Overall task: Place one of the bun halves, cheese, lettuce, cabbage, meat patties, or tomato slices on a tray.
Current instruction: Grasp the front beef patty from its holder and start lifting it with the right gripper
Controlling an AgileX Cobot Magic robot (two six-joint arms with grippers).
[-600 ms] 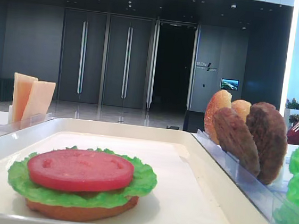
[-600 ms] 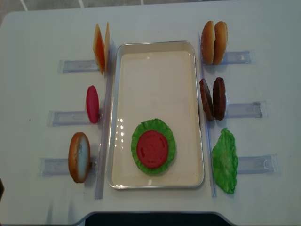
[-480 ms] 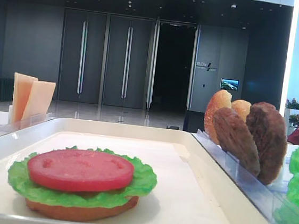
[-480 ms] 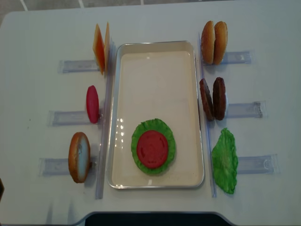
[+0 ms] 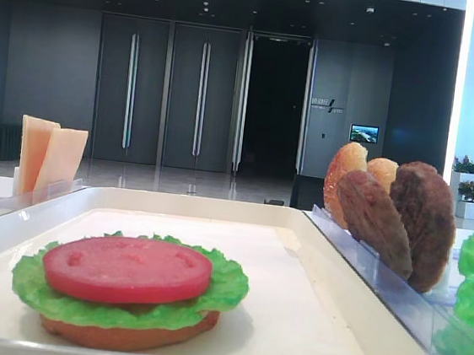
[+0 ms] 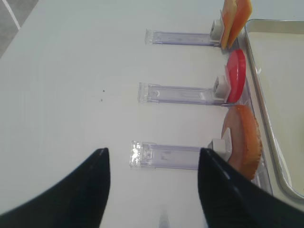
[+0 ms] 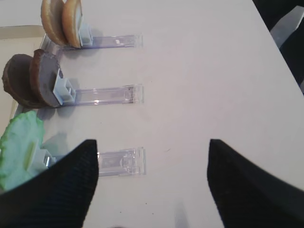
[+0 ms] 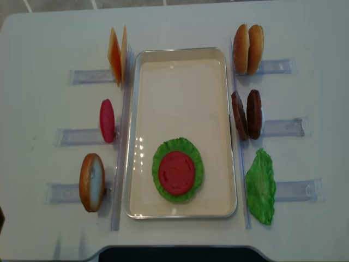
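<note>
White table, meat patties (image 7: 31, 80) upright well ahead-left of the right gripper (image 7: 152, 183), jaws wide apart, empty.

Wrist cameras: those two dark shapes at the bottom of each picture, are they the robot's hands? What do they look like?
Yes. Each end effector, right and left, shows as two matte black fingers with a finely textured surface, broad near the camera and narrowing toward the tips. No cables or markings are visible.
</note>
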